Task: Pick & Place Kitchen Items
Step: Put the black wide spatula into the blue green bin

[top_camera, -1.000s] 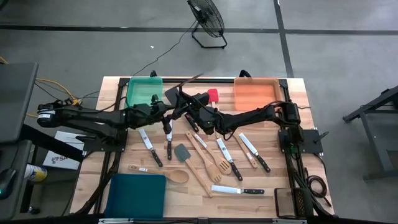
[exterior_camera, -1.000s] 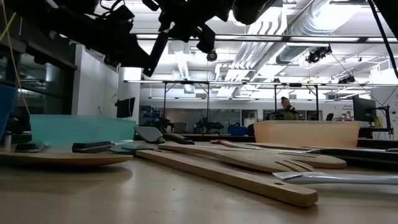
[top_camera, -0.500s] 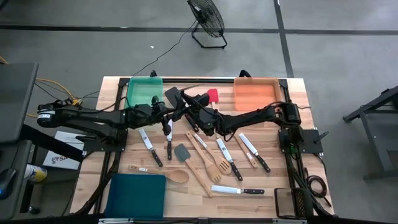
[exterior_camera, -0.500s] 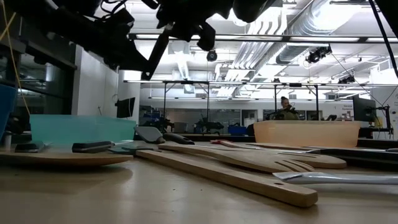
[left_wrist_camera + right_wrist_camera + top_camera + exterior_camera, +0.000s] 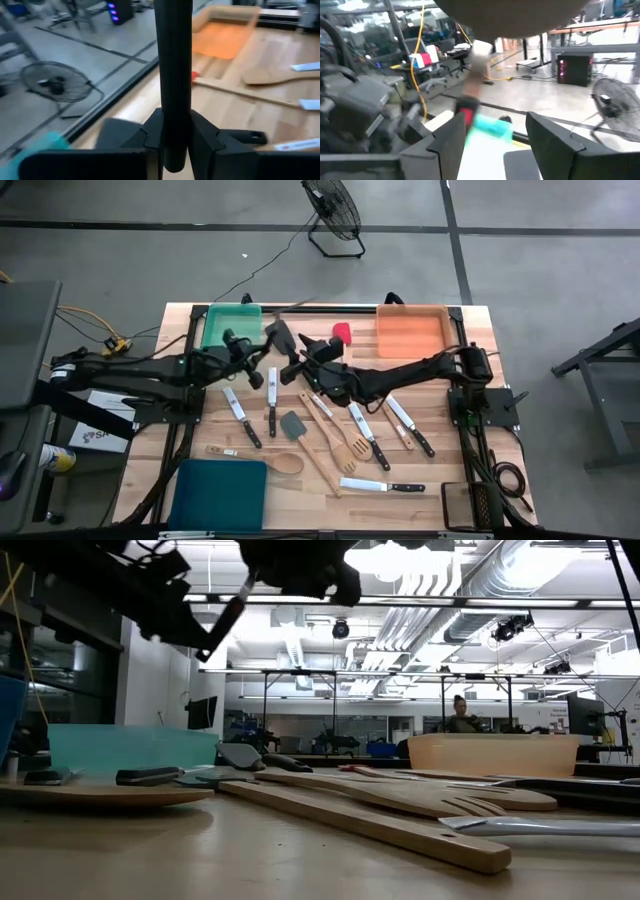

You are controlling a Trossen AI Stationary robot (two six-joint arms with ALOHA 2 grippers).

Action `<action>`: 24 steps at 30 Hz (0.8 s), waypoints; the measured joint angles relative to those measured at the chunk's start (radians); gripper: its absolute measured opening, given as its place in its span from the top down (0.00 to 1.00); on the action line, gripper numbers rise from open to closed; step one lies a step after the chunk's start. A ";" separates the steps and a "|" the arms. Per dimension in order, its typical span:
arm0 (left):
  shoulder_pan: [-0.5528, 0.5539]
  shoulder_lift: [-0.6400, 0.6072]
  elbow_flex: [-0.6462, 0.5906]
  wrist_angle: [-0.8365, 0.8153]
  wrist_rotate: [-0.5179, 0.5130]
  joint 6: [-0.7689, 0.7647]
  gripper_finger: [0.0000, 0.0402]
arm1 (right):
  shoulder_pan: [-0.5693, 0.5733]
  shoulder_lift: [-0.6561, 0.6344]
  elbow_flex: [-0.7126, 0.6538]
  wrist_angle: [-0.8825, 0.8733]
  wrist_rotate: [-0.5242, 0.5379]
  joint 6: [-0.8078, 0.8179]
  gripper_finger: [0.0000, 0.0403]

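My left gripper is over the table's far middle, beside the green tray, and is shut on a black-handled utensil. In the low view this utensil shows as a dark rod slanting high above the table. What is at its other end I cannot tell. My right gripper is open with nothing between its fingers; it hovers just right of the left one. Knives, wooden turners, a wooden spoon and a grey spatula lie flat on the table. My left gripper pinches the utensil's black round handle between its two fingers, which lie across it. The handle runs on past the fingers and out of the wrist view. The utensil is lifted clear of the table and tilted.
An orange tray sits at the far right and a teal tray at the near left. A red spatula and a dark spatula head show between the far trays. A person is far behind the table.
My left gripper has moved toward the table's left and far edges with the black-handled utensil, which has gone up and leftward in the low view. My right gripper now stands apart from the utensil, having let it go.
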 joint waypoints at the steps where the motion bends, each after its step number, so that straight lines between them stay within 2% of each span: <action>1: 0.000 -0.031 0.000 -0.040 -0.023 -0.009 0.88 | 0.005 -0.001 0.000 -0.008 0.013 0.000 0.50; 7: 0.000 -0.205 0.000 -0.339 -0.171 -0.135 0.88 | 0.036 -0.024 0.000 -0.132 0.090 0.030 0.50; 12: 0.001 -0.275 0.012 -0.588 -0.202 -0.311 0.88 | 0.046 -0.037 0.000 -0.248 0.094 0.103 0.50; 14: 0.000 -0.275 0.032 -0.651 -0.201 -0.394 0.88 | 0.045 -0.046 0.000 -0.282 0.084 0.127 0.50; 17: 0.001 -0.254 0.080 -0.714 -0.202 -0.434 0.88 | 0.042 -0.053 0.000 -0.318 0.060 0.158 0.50; 21: 0.001 -0.170 0.168 -0.870 -0.194 -0.505 0.88 | 0.036 -0.066 0.000 -0.367 0.035 0.182 0.50; 24: 0.001 -0.095 0.226 -0.916 -0.153 -0.531 0.88 | 0.036 -0.078 0.000 -0.415 0.032 0.187 0.50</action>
